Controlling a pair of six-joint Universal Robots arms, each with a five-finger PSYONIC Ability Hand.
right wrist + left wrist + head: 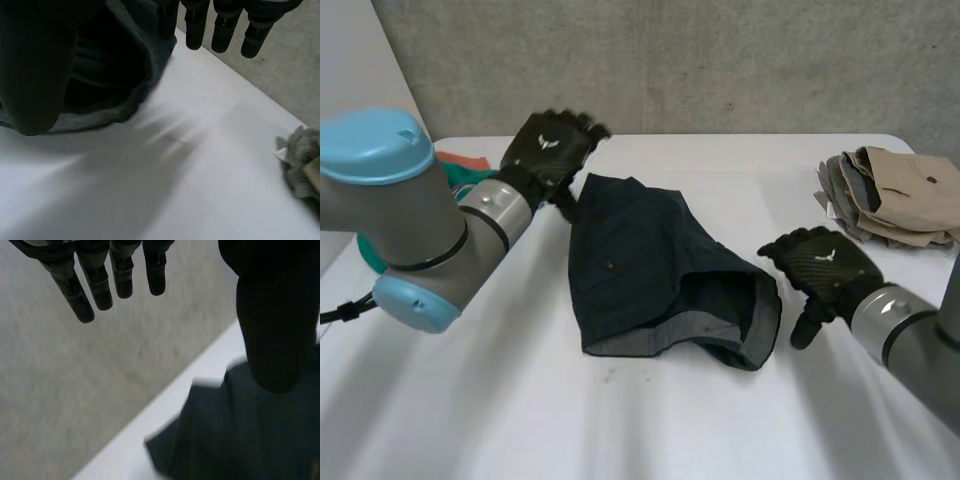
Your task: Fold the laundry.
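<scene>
Currently itemising, largest first.

1. White table [520, 420]: it is carrying everything below.
2. Dark shorts [640, 265]: they are lying spread at the table's middle, with the waist opening gaping toward the near edge.
3. Stack of folded beige and grey garments [905, 195]: it is sitting by the far right corner, well apart from the shorts.
4. My left hand [548, 150]: I am holding it over the shorts' far left corner, fingers [87, 290] straight and gripping nothing.
5. My right hand [825, 268]: it is hovering just beside the shorts' waist opening, fingers [222, 35] extended and empty.
6. Orange and green cloth [460, 165]: it is peeking out at the far left edge behind my left arm.
</scene>
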